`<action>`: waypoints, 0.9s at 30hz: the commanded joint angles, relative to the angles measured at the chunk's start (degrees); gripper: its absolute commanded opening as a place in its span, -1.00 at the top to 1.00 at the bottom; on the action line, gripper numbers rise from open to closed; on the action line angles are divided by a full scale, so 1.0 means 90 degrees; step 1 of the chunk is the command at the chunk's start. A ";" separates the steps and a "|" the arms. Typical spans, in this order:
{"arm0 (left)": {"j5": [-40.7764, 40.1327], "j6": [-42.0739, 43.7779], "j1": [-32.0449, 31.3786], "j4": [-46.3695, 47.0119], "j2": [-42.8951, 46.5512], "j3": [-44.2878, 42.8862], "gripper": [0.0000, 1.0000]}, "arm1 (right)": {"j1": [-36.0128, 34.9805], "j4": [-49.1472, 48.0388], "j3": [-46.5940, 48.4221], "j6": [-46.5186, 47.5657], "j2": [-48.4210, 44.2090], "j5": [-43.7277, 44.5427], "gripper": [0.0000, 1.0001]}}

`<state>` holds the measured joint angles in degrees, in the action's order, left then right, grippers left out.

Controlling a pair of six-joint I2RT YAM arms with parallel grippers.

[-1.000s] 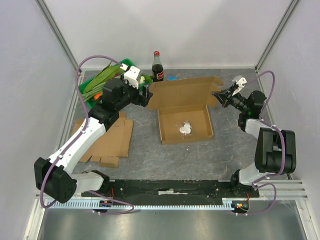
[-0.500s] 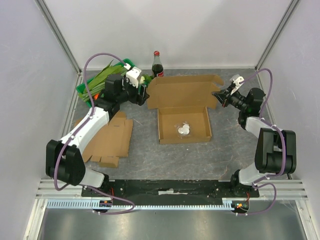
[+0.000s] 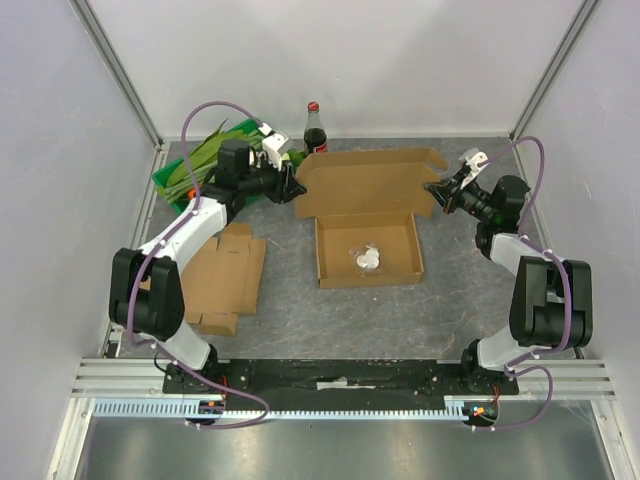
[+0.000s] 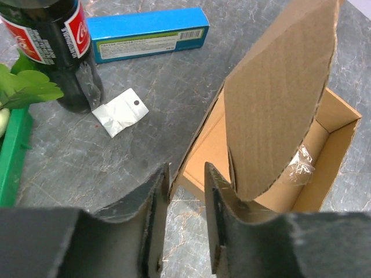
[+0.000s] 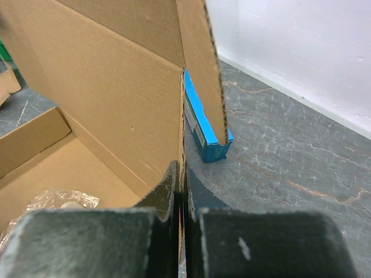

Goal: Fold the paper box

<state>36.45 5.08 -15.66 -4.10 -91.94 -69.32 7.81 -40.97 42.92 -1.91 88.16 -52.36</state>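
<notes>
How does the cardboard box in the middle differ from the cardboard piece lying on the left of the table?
The middle box stands erected, with walls and a raised lid; the left cardboard piece lies flat, unfolded. The middle box holds a small wrapped item; the left piece carries nothing. Both are plain brown cardboard.

Cola bottle, far edge of desk: red label, partial Coca-Cola script; blue box: barcode, small print illegible

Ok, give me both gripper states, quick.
Left gripper: open, clamping nothing.
Right gripper: shut on the paper box lid edge.
</notes>
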 commanded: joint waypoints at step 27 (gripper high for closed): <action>-0.6949 -0.3757 -0.2879 0.1362 0.0401 0.0563 0.96 | -0.3221 0.1156 -0.1165 -0.2756 -0.2072 0.9460 1.00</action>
<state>-18.70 -22.70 -40.62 1.48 -88.51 -64.29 -20.16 -25.02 33.01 -22.90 66.81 24.16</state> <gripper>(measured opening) 0.035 0.011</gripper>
